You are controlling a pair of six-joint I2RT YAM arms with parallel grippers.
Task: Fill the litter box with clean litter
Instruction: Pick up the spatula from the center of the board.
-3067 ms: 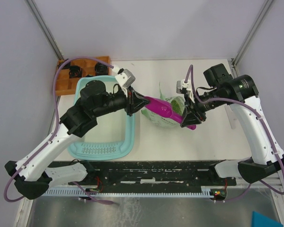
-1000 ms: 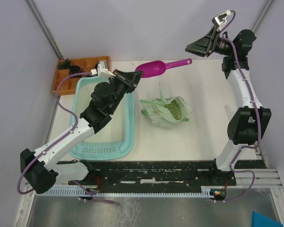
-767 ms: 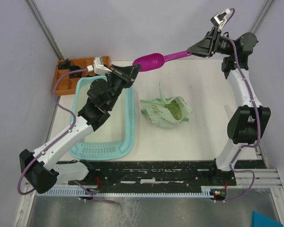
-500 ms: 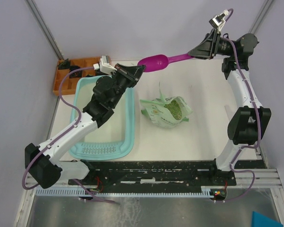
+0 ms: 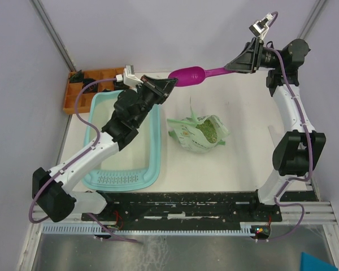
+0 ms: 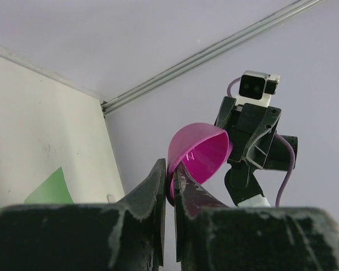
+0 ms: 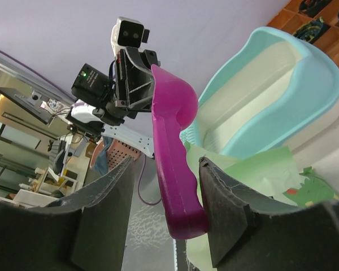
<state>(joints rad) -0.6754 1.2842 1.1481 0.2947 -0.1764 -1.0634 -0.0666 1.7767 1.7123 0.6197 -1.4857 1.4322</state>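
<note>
The left gripper (image 5: 168, 84) is closed on the bowl rim of the magenta scoop (image 5: 187, 75). The right gripper (image 5: 230, 68) stands open around its handle. The litter box (image 5: 156, 148) lies under the left arm, and the clean litter (image 5: 208, 130) is inside the open bag (image 5: 183, 135) just beside it.

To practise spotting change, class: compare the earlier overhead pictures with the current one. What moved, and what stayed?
The magenta scoop rose from over the bag toward the far edge of the table, its bowl pinched by the left end effector. The right end effector swung up, then came to the handle tip, open around it. Bag, litter box and orange tray stayed put.
</note>
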